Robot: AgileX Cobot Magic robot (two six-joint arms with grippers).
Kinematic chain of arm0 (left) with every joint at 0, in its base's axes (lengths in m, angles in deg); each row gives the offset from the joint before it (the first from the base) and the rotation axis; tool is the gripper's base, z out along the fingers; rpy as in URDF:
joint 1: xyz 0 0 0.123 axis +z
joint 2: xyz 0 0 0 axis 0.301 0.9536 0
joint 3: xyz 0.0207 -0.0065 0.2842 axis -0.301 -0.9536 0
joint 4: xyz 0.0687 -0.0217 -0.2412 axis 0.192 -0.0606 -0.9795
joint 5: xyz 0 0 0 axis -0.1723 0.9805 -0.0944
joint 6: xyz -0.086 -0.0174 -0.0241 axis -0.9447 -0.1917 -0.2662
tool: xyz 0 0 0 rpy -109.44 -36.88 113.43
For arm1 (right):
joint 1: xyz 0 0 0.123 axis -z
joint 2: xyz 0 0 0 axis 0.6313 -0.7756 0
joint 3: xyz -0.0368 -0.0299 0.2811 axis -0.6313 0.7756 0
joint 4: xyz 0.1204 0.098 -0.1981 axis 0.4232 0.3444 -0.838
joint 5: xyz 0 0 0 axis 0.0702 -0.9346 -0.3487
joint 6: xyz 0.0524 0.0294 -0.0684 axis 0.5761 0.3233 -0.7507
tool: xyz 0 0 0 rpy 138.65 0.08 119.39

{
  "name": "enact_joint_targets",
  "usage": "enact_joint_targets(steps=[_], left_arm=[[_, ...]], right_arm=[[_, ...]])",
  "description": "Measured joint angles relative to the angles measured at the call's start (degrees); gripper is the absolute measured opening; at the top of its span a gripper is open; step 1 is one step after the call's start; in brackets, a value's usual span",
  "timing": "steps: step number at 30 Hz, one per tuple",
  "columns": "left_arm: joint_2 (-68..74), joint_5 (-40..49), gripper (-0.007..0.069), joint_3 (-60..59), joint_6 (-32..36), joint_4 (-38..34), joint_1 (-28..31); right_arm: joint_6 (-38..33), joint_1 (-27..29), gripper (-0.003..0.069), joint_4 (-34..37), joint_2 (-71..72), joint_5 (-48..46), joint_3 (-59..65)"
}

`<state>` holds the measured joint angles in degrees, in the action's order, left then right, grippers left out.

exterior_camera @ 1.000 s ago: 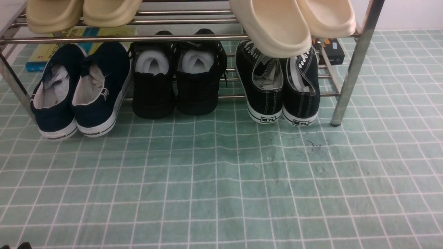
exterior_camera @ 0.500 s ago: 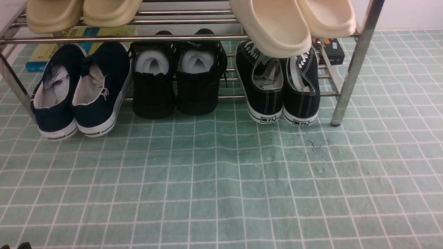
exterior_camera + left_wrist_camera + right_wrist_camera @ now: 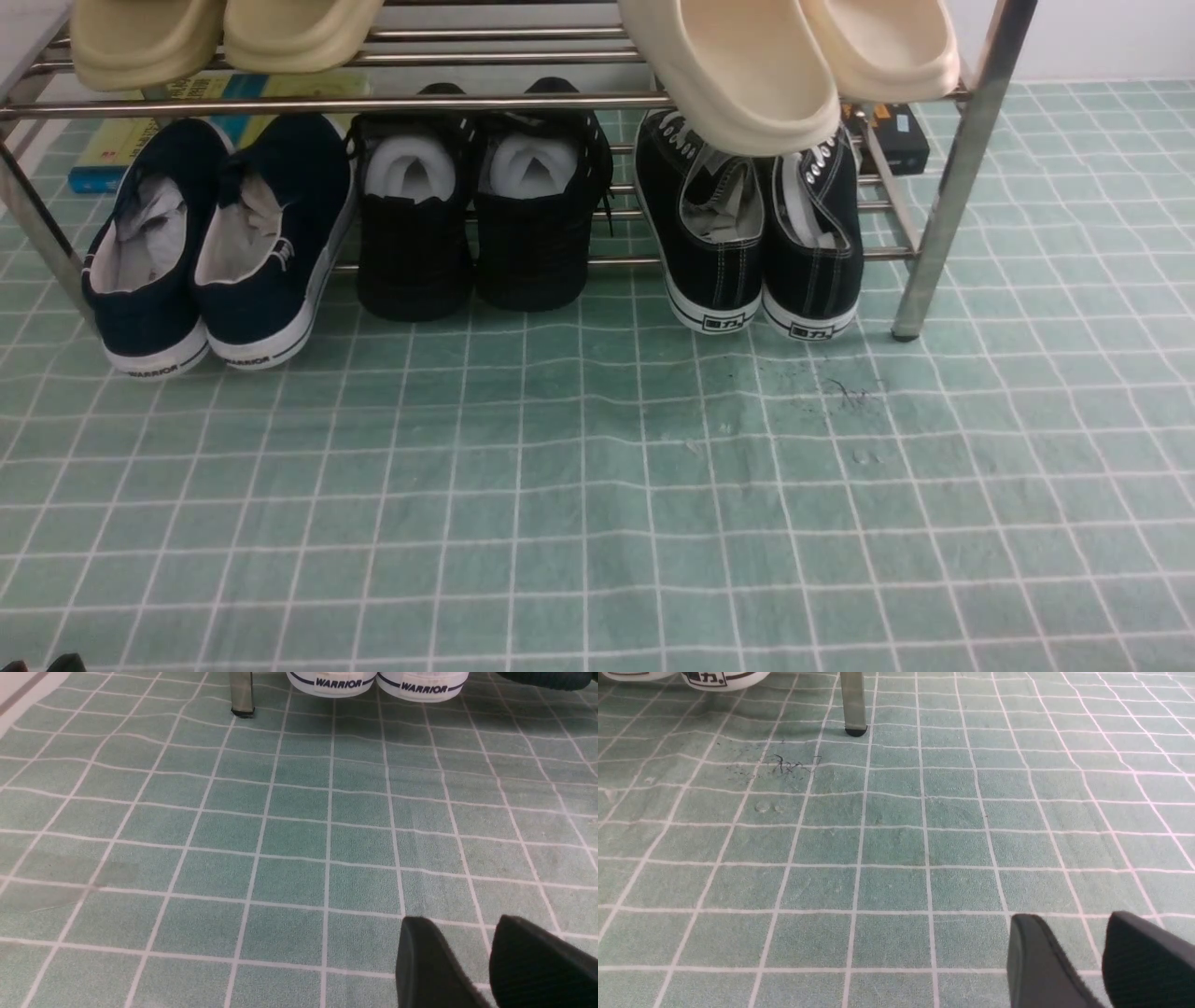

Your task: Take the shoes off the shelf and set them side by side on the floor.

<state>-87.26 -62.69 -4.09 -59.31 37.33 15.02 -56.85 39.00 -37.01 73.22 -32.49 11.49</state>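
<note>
Pale green gridded floor (image 3: 597, 485) lies before the chrome shelf (image 3: 952, 168). Black canvas shoes (image 3: 761, 252) sit side by side at the right end of its lower tier, heels outward, beneath cream slippers (image 3: 784, 65). Left claw (image 3: 472, 938) and right claw (image 3: 1073, 933): fingers close together, empty.

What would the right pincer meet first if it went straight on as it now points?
Free as far as shown: only floor ahead of the right pincer; the shelf leg stands aside.

"WARRIOR" was printed on both white heels of the navy canvas slip-on shoes (image 3: 342, 681); the black canvas sneakers' (image 3: 714, 271) heel logos were in Chinese characters.
</note>
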Motion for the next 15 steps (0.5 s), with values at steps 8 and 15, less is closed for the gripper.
enact_joint_targets(steps=[8, 15], left_arm=[[0.0, 0.0, 0.0239, 0.0, 0.0, 0.0, 0.0], [0.0, 0.0, 0.0239, 0.0, 0.0, 0.0, 0.0]], right_arm=[[14.4, 0.0, 0.0239, 27.7, 0.0, -0.4, 0.3], [15.7, 0.0, 0.0239, 37.0, 0.0, -0.7, 0.5]])
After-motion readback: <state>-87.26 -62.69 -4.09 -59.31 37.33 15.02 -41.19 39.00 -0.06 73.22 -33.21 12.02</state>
